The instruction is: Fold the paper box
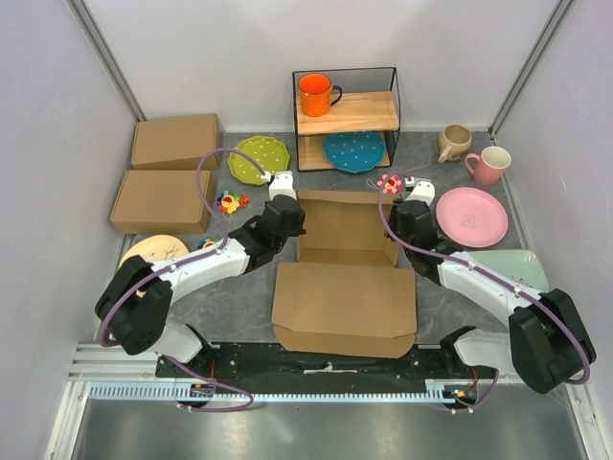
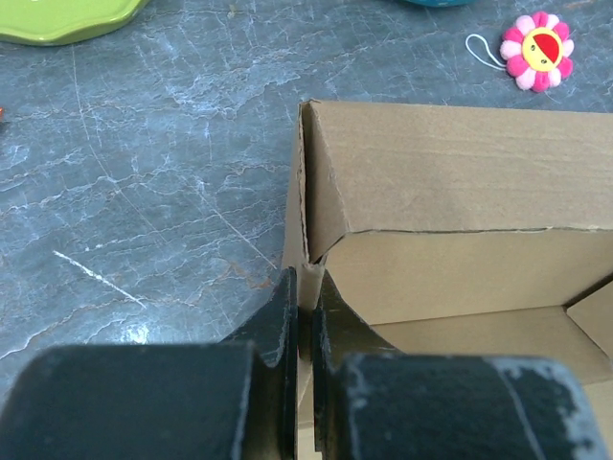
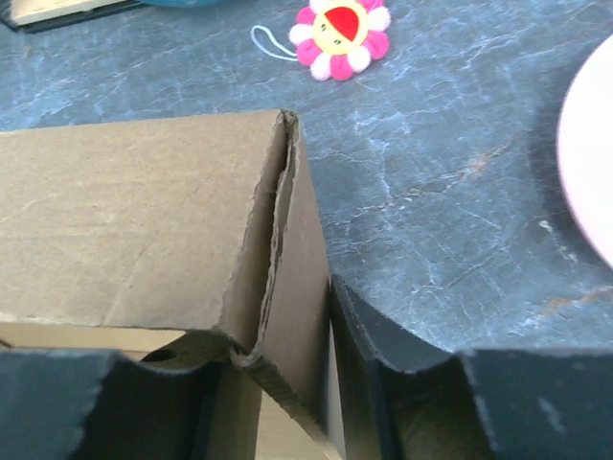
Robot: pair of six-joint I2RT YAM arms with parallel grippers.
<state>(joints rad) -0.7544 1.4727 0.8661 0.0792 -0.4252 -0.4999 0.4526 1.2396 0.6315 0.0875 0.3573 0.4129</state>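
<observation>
Trouble likeliest: the right gripper, pinching the paper box at its right wall, seemingly not fully clamped, could crush or tear that frayed edge. The left gripper, pressed together on the left wall near the table's middle, could slip, letting the wall flop outward.

Behind the paper box my way is blocked by the wire shelf. A pink plate stands just beside my right gripper. Bare table lies left of the box's front flap.

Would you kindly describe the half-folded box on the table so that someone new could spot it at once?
Start at the black wire shelf at the back of the table; straight in front of it, between the two arms, lies the paper box. Unlike the two closed cardboard boxes stacked along the left side, it is open, with raised walls at the back and its wide lid panel lying flat toward the arm bases.
</observation>
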